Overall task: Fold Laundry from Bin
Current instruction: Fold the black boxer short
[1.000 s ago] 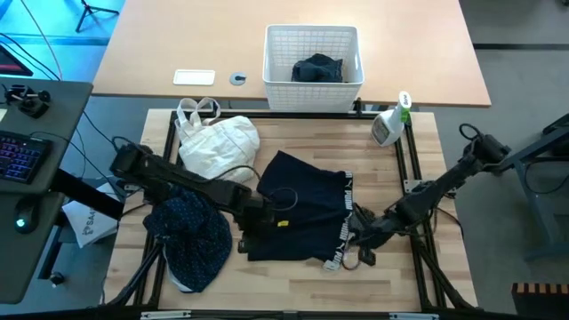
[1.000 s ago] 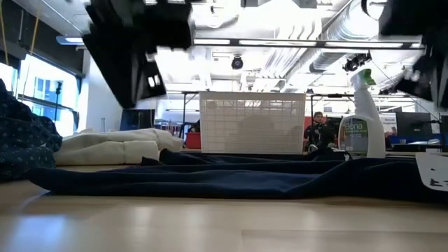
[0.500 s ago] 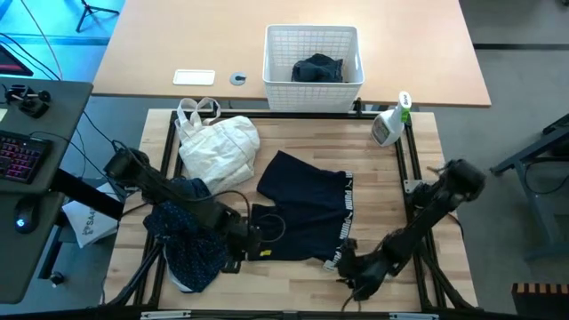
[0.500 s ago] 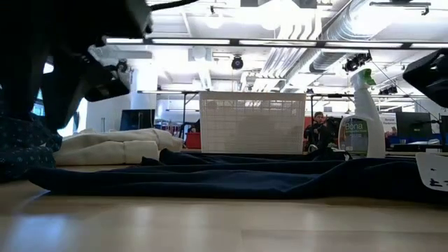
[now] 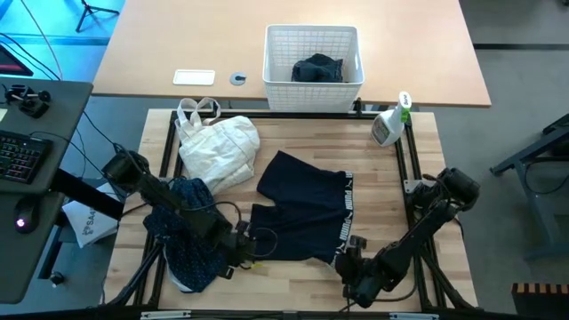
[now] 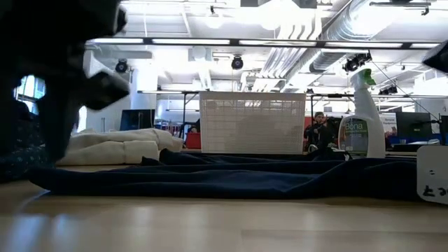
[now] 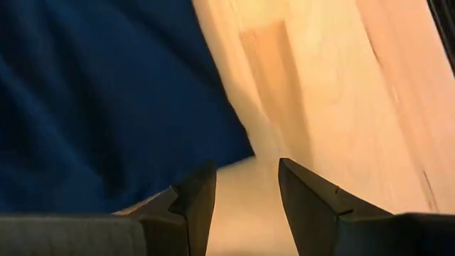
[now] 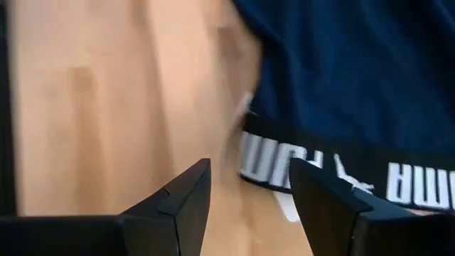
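Dark navy shorts (image 5: 300,213) lie spread flat on the wooden table, their lettered waistband (image 5: 343,222) toward the right. My left gripper (image 5: 242,255) stands open at the shorts' near left corner (image 7: 213,135), with bare wood between its fingers. My right gripper (image 5: 350,267) stands open just off the waistband's near end (image 8: 313,167). A navy shirt with tiny white dots (image 5: 191,236) lies bunched at the left, partly under my left arm. The white lattice bin (image 5: 313,84) stands at the far side with a dark garment (image 5: 317,68) inside.
A cream-white cloth bag (image 5: 218,147) lies at the far left of the table, beside the shorts. A spray bottle (image 5: 388,124) stands at the far right corner. A black frame (image 5: 411,164) runs along the table's sides. Bare wood shows along the near edge.
Both grippers have gone toward the table's near edge and sunk lower, the left from over the shorts' left edge to their near left corner, the right from beside the waistband to its near end. The shorts have stayed flat where they were.
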